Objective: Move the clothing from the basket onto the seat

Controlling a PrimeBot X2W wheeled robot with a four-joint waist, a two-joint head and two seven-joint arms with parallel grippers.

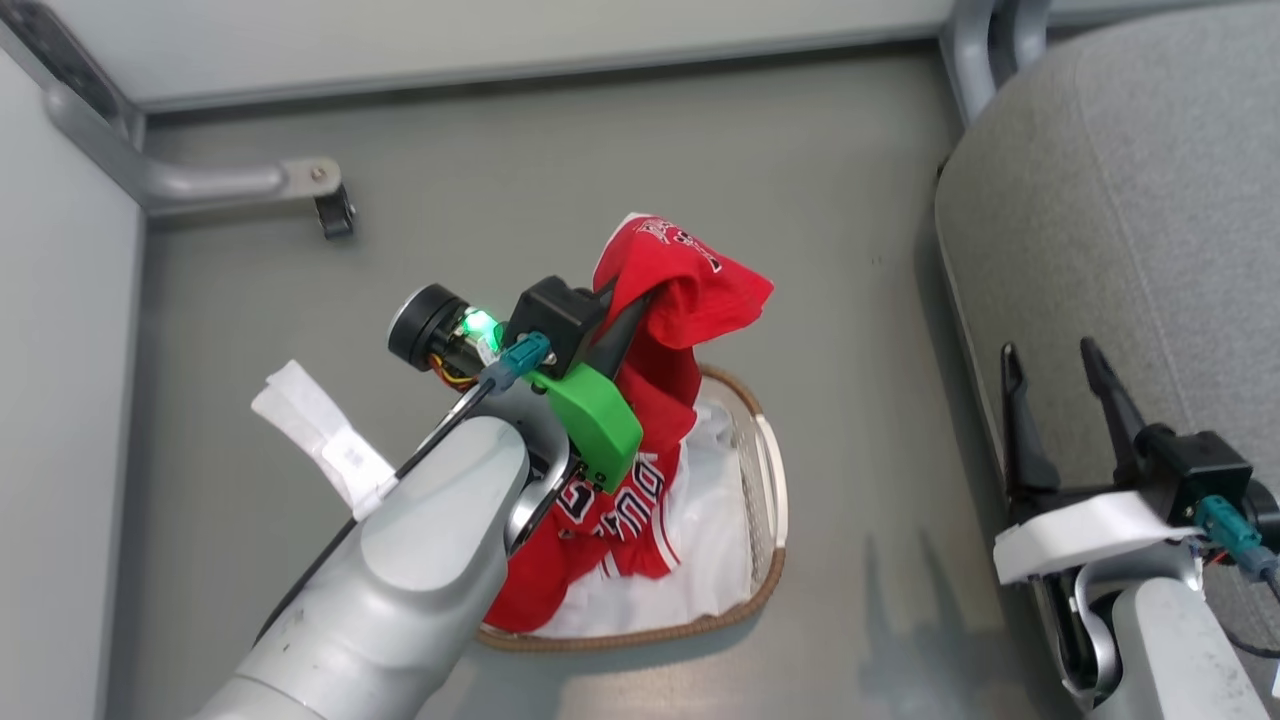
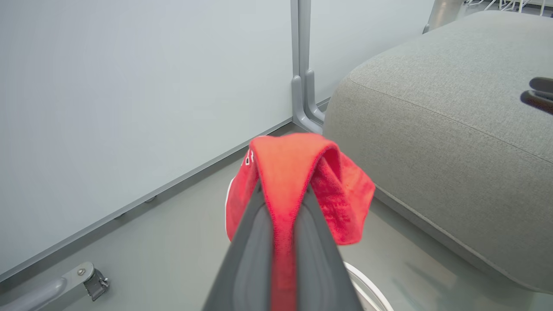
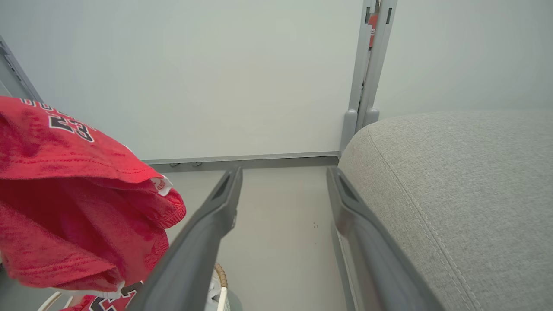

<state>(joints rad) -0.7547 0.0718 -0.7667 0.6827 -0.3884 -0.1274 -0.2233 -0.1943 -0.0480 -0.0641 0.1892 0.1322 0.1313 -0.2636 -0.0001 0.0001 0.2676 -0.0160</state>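
Clothing (image 1: 700, 290) is bright red and crumpled, with black white-edged lettering. I see my left arm reaching forward, left claw (image 1: 632, 312) clamped on a fold, so the bunch hangs from the claw above the basket (image 1: 768, 470) with its lower end dangling free. Right claw (image 1: 1050, 365) sits with fingers apart, pointing up along the edge of the seat (image 1: 1120, 200).

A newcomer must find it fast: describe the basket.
Start at the big grey seat on the head view's right. On the floor just left of it sits the basket, under the left tool holding red clothing. It alone has a brown woven rim and white perforated walls.
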